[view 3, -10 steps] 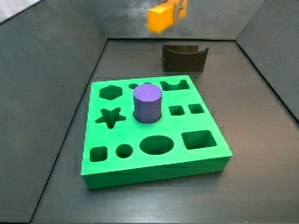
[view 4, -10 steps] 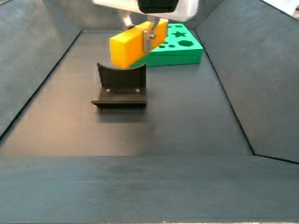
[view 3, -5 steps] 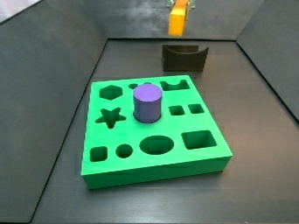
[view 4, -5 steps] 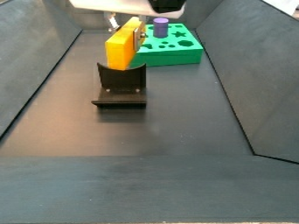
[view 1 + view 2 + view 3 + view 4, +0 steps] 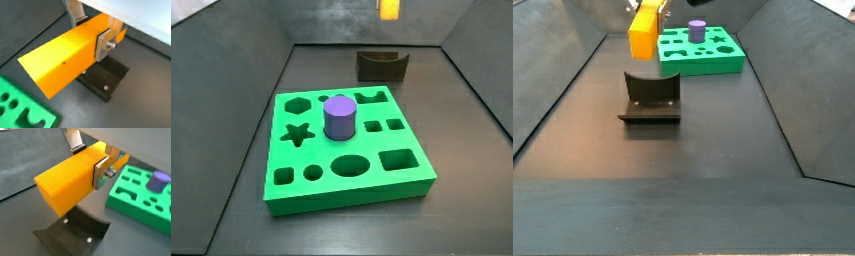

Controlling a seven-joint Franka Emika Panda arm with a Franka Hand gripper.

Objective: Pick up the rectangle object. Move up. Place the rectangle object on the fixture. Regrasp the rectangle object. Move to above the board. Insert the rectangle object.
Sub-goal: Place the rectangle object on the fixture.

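My gripper (image 5: 91, 32) is shut on the rectangle object (image 5: 67, 57), an orange-yellow block gripped near one end between the silver fingers (image 5: 103, 45); both wrist views show this (image 5: 67, 183). It hangs high in the air above the dark notched fixture (image 5: 651, 97), not touching it. In a side view the block (image 5: 389, 8) is at the top edge, above the fixture (image 5: 382, 65). In a side view it is seen nearly end-on. The fixture lies below the block in both wrist views (image 5: 107, 80) (image 5: 73, 233).
The green board (image 5: 345, 145) with cut-out holes lies on the dark floor beside the fixture, with a purple cylinder (image 5: 338, 117) standing in one hole. Both also show in a side view, board (image 5: 700, 50) and cylinder (image 5: 698, 30). Sloping dark walls ring the floor.
The gripper has risen with the block held in it. The block turned to point nearly end-on in the side views and now hangs higher over the fixture.
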